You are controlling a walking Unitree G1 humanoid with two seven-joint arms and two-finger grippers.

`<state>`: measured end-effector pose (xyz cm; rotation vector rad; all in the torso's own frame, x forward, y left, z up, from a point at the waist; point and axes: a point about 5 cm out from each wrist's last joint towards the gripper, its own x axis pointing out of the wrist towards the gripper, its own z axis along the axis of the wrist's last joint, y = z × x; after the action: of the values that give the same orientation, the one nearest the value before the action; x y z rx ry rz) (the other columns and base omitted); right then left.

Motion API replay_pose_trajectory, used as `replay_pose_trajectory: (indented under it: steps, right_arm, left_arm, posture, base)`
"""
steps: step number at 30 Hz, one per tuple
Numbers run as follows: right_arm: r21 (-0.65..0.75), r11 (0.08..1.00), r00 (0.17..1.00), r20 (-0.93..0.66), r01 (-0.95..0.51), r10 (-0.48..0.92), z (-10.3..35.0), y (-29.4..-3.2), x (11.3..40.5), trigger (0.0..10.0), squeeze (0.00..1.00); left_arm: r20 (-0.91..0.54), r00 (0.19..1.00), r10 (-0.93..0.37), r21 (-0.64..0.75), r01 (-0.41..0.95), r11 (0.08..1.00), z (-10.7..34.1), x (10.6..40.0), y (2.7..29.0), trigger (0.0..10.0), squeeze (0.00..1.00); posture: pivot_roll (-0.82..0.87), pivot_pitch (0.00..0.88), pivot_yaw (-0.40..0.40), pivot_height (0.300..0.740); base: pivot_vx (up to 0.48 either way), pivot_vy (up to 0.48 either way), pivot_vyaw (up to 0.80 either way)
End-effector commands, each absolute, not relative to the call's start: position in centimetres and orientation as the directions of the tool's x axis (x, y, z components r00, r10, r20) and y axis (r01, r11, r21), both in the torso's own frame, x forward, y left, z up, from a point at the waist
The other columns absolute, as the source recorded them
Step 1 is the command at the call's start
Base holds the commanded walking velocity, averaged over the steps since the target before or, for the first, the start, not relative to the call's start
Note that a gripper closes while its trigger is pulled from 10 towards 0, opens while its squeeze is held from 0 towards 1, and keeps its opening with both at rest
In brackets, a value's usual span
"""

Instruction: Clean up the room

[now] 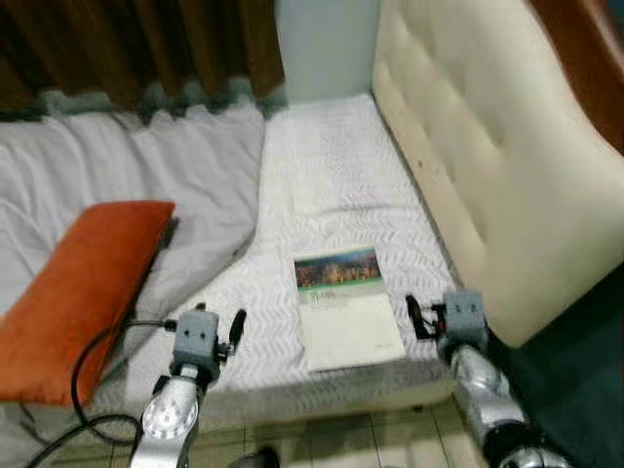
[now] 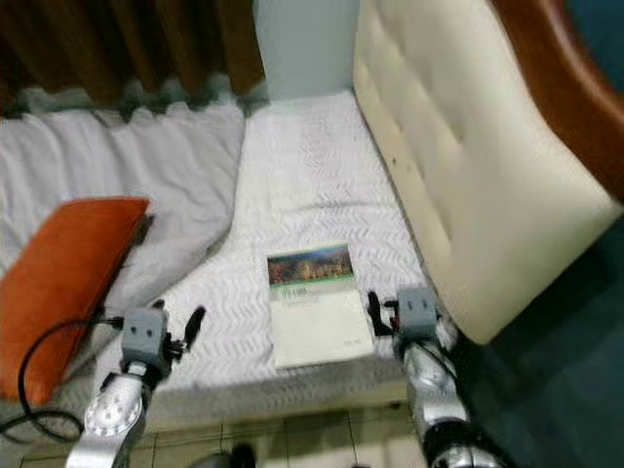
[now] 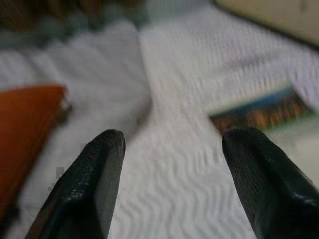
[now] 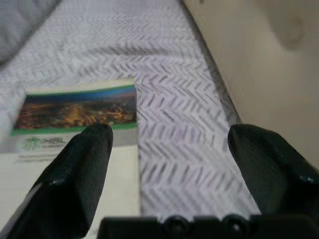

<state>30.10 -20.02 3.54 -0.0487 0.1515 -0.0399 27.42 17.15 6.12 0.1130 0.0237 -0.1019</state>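
Left eye view: a booklet [image 1: 346, 307] with a night-skyline cover lies flat near the front edge of the mattress [image 1: 331, 185], beside the cream padded headboard [image 1: 468, 156]. The right gripper [image 1: 421, 317], fingers spread and empty, hovers just beside the booklet's right edge; the left gripper [image 1: 234, 330], likewise released, waits well left of it, near an orange cushion [image 1: 83, 292] and a black cable [image 1: 97, 375]. A clean pickup likely means sliding the thin booklet off the mattress edge before pinching it.
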Motion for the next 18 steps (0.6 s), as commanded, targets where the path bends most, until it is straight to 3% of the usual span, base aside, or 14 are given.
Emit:
replay_pose_trajectory:
  steps: [1,4,5,10,18]
  right_arm:
    - [-0.006,0.998,0.984,-0.163,0.070,-0.070,3.0,-20.4,29.4,10.0,1.00]
    - [0.007,0.997,0.976,-0.207,0.075,-0.072,1.9,-20.1,28.5,10.0,1.00]
    - [0.010,0.997,0.976,-0.209,0.072,-0.068,2.0,-20.0,28.7,10.0,0.00]
    - [0.004,0.999,0.985,-0.171,0.035,-0.034,3.4,-19.5,29.9,10.0,0.00]
    - [-0.014,1.000,0.987,-0.161,0.017,-0.019,3.7,-19.5,29.7,10.0,0.00]
  left_arm:
    - [-0.040,0.997,-0.071,0.082,0.074,0.994,6.2,27.3,17.5,10.0,0.00]
    - [-0.043,0.999,-0.033,0.005,0.033,0.999,6.7,28.7,17.0,10.0,0.00]
    - [-0.052,0.998,-0.027,-0.011,0.026,1.000,6.7,29.1,16.9,10.0,0.00]
    - [-0.080,0.997,-0.021,-0.052,0.016,0.999,6.6,30.1,16.8,10.0,0.00]
    - [-0.135,0.991,-0.016,-0.001,0.016,1.000,5.6,29.5,17.6,10.0,0.00]
  posture:
    - [0.02,0.000,0.010,0.740]
    - [0.00,0.000,0.024,0.740]
    - [0.00,0.000,0.023,0.740]
    - [-0.01,0.000,0.023,0.740]
    - [-0.01,0.000,0.033,0.740]
  base:
    - [0.000,0.000,0.00]
    - [0.000,0.000,0.00]
    - [0.000,0.000,0.00]
    - [0.000,0.377,0.00]
    - [0.000,0.479,0.00]
